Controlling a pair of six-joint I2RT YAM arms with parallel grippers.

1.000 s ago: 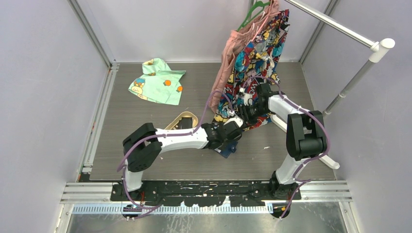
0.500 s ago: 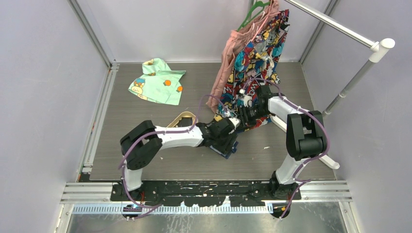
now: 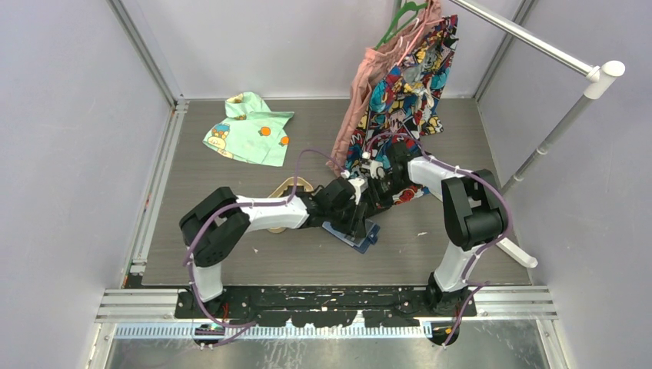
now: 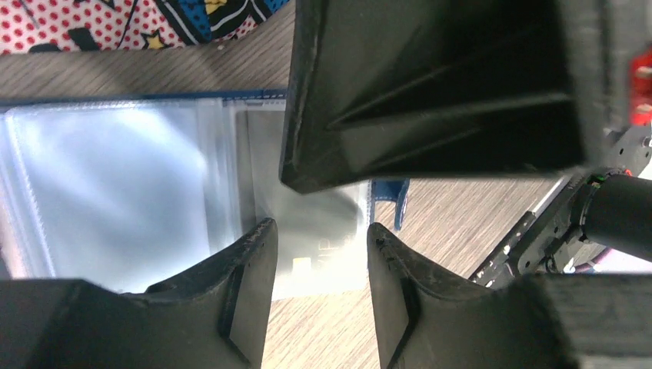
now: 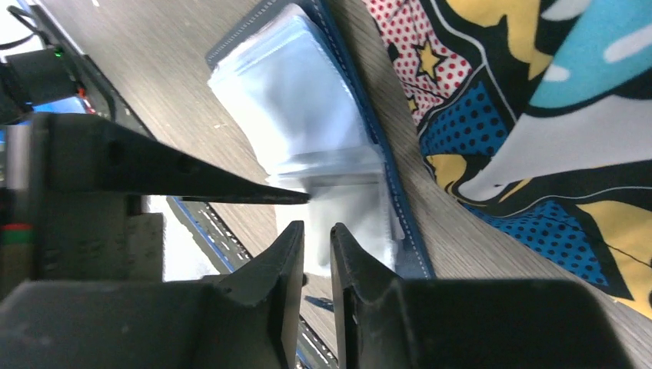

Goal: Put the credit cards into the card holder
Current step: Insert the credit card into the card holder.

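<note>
The card holder (image 3: 355, 235) lies opened flat on the table (image 3: 235, 262), near the middle and just beside the lower hem of the printed garment (image 3: 400, 84) that hangs from the rail. Both arms lean in over it. It is spread open so that its pale glossy pockets (image 4: 115, 192) face upward, because a card can go in only when the mouth of a pocket is reachable from above. The left claw (image 4: 319, 227) hovers low over one end of the holder with its jaws about half apart and nothing gripped between them. Through the gap one sees a grey card (image 4: 317, 263) with pale lettering, which seems to sit partly under the clear film of a pocket, with its near end sticking out. I judge that the left claw is placed there either to steady this card or to push it deeper. The right claw (image 5: 316, 227) comes from the opposite side, its tip very near to the left one, and its jaws are close together with only a narrow slit between them. Whether they pinch the film, the card or nothing, I cannot tell. Probably it is there to keep the pocket or the holder down while the card slides in. The other cards I cannot find; the left arm covers most of the tan tray (image 3: 286, 187) behind it. One risk is that the light holder slips on the table when it is pushed.
</note>
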